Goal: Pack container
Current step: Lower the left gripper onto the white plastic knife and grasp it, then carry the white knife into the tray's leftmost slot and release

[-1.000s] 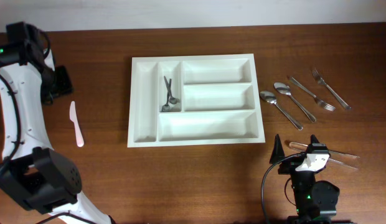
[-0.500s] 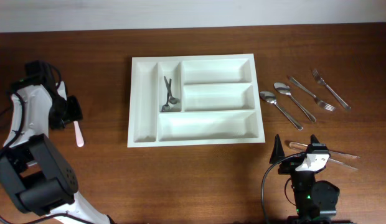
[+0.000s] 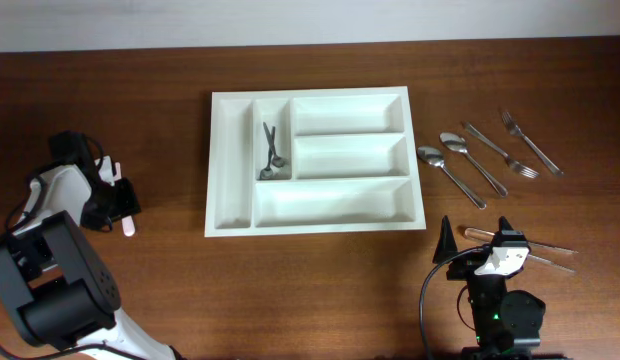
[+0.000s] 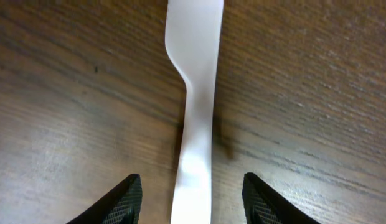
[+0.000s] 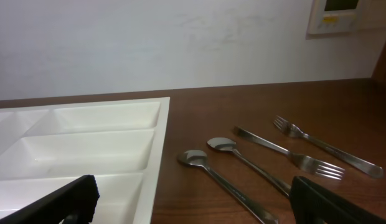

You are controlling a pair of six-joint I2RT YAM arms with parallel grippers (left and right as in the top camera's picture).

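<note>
A white cutlery tray lies mid-table, with small metal utensils in its narrow upper compartment. A white plastic knife lies on the table left of the tray. My left gripper is low over the knife, covering its middle. In the left wrist view the knife runs between my open fingers, which are apart from it on both sides. My right gripper is open and empty near the front edge; it also shows in the right wrist view.
Two metal spoons and two forks lie right of the tray. The spoons and forks also show in the right wrist view. Metal knives lie beside my right gripper.
My left arm has swung from the far left edge down and toward the white knife, and now straddles it. The right arm has not moved.
</note>
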